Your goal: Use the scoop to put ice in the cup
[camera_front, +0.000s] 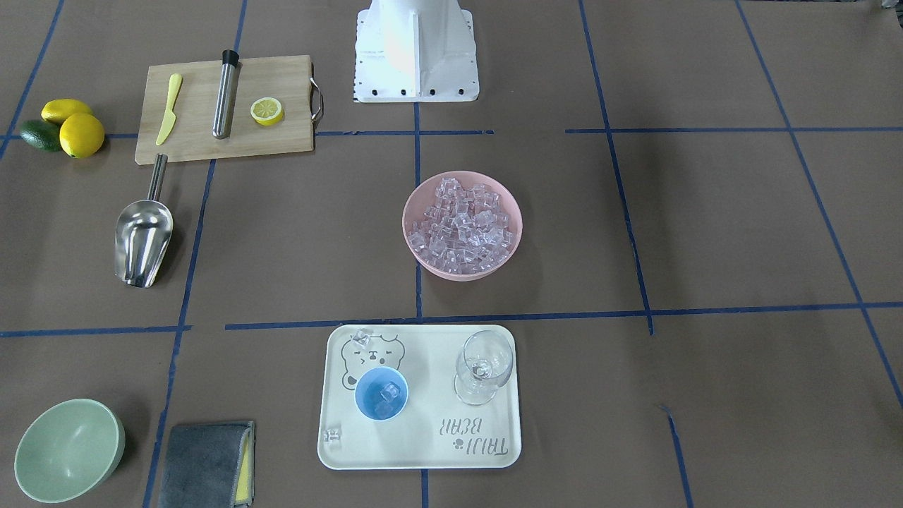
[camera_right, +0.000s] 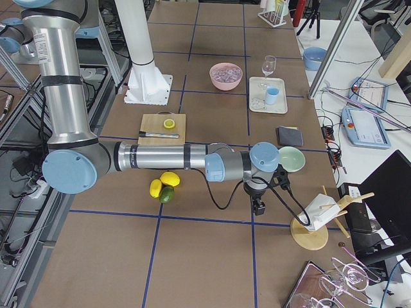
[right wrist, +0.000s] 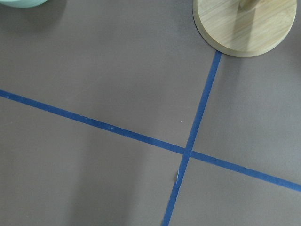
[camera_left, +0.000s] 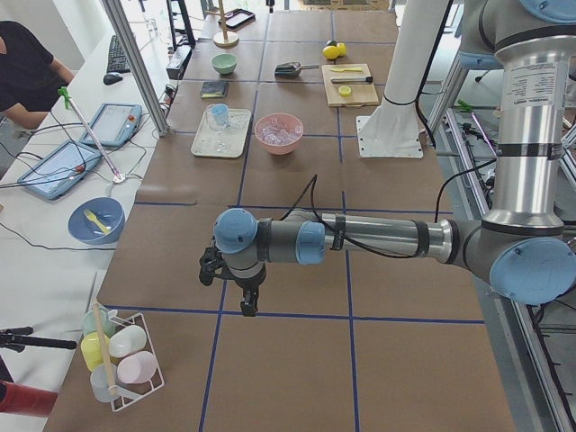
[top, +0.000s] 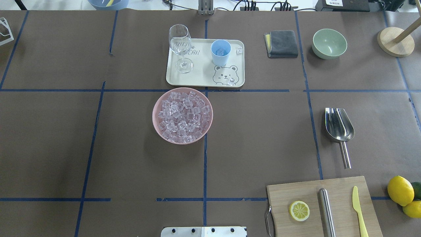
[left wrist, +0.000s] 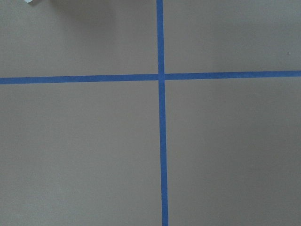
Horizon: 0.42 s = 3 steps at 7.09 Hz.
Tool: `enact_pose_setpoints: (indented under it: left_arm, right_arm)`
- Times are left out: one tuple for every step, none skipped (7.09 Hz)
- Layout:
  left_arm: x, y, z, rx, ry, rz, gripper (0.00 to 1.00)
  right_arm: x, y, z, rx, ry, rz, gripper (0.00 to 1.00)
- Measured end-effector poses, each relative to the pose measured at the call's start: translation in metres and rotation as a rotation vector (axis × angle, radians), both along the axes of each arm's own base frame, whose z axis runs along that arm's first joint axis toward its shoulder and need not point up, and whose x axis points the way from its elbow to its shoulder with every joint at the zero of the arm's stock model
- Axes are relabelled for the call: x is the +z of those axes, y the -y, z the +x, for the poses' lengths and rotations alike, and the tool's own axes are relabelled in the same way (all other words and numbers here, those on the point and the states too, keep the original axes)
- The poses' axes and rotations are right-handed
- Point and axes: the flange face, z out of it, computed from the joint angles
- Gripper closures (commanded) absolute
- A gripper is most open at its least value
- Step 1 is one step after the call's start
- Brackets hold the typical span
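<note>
At the robot's left end, the left pincer [camera_left: 249, 304] hangs pointing down over a crossing of blue tape on the bench [top: 49, 131]. It stands wide open. Well apart from it, towards the bench's middle, a pink bowl [top: 157, 126] is heaped with the ice [top: 183, 116], small clear glassy cubes. Just beyond the bowl, on a cream tray [top: 204, 80], stands the cup [top: 220, 56], small, round, light blue and upright. It has a few cubes inside, and two more lie loose on the tray. Further right, the scoop [top: 338, 124] lies flat on the bench, shiny steel with a deep trough and thin straight handle. No pincer is touching it. The right pincer [camera_right: 259, 206] hangs apart from it near the far right end, and it is wide open too.
</note>
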Motion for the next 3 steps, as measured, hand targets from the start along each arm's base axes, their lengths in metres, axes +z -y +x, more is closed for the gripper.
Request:
enact_pose_setpoints:
  left_arm:
    - [-0.0017,0.0018,0.0000,0.000,0.002,0.003,0.00]
    - [-0.0051,0.0054,-0.0001,0.000,0.006,0.009,0.00]
    - [-0.0092,0.0093,-0.0002,0.000,0.008,0.016,0.00]
  right_arm:
    - [-0.0059,0.0021,0.0001,0.001,0.003,0.008,0.00]
    - [-0.0095,0.0026,0.0002,0.002,0.004,0.011,0.00]
    - [-0.0111,0.0028,0.0004,0.002,0.007,0.012,0.00]
